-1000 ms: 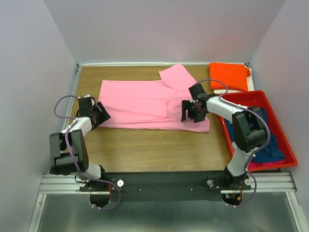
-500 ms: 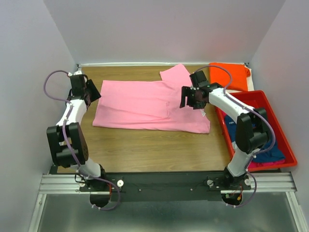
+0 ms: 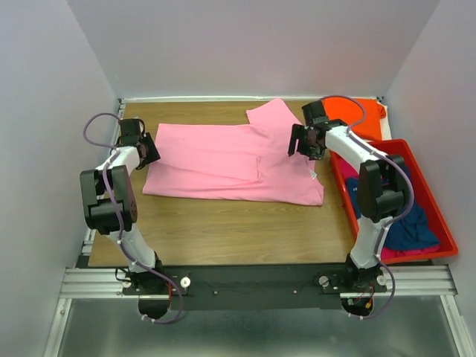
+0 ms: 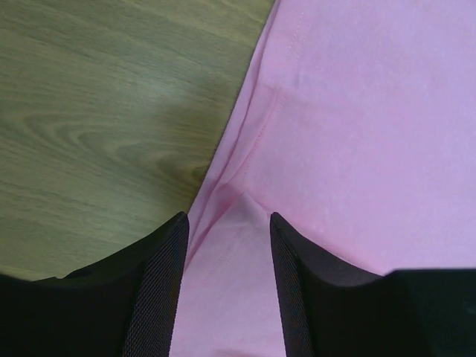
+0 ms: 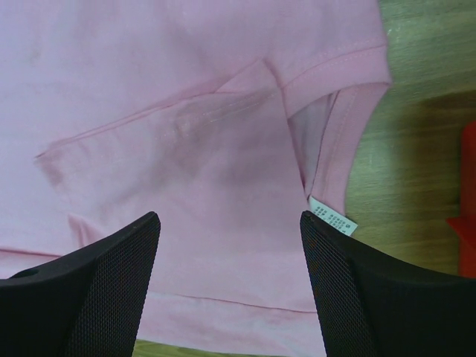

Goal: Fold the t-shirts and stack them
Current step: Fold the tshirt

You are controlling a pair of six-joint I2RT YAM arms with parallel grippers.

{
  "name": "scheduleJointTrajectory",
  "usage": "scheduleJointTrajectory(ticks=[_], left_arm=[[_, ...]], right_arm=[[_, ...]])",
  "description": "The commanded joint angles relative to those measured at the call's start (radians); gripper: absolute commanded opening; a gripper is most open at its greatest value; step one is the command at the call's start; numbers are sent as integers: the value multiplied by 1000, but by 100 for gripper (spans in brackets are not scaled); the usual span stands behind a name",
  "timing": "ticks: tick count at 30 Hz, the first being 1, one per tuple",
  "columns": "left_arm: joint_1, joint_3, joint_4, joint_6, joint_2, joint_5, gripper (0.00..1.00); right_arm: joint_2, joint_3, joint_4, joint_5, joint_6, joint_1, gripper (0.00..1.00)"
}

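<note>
The light pink t-shirt (image 3: 223, 160) lies spread flat on the wooden table, one sleeve pointing to the back. My left gripper (image 3: 146, 149) is low at its left edge. In the left wrist view the fingers (image 4: 224, 216) stand partly apart, with a raised ridge of pink cloth (image 4: 357, 111) between them. My right gripper (image 3: 303, 145) hovers open over the shirt's right part, above a sleeve seam and the white label (image 5: 332, 216); it holds nothing (image 5: 230, 216). The orange t-shirt (image 3: 355, 115) lies folded at the back right. The navy t-shirt (image 3: 409, 230) and a magenta one (image 3: 388, 255) lie in the bin.
The red plastic bin (image 3: 416, 257) stands along the table's right side, close to my right arm; its edge shows in the right wrist view (image 5: 468, 186). Walls close in the table on three sides. Bare wood (image 4: 97, 111) lies left of the shirt.
My left gripper went from the shirt's near-left corner to the back left, then came down onto the left edge. My right gripper moved back and right. The shirt's left edge shifted slightly left.
</note>
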Motion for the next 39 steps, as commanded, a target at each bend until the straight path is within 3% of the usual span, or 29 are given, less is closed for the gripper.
scheduleJointTrajectory(ticks=[1,19,20,25,31,39], left_arm=[[-24,-1,2,16,40,2,53],[-54,40,-27,25,103,-58,42],[-53,42,-32,25,103,-61,35],[-54,56,-39,25,114,-72,33],[-54,76,-65,27,125,-92,8],[-53,105,-104,36,132,-135,5]], right_arm=[[25,2,10,40,-10,-33,82],[106,-77,66,-7,-12,-47,65],[112,-77,69,-7,-12,-49,64],[138,-86,72,-7,-16,-49,63],[160,-109,73,28,-7,-49,61],[167,-129,72,68,10,-49,58]])
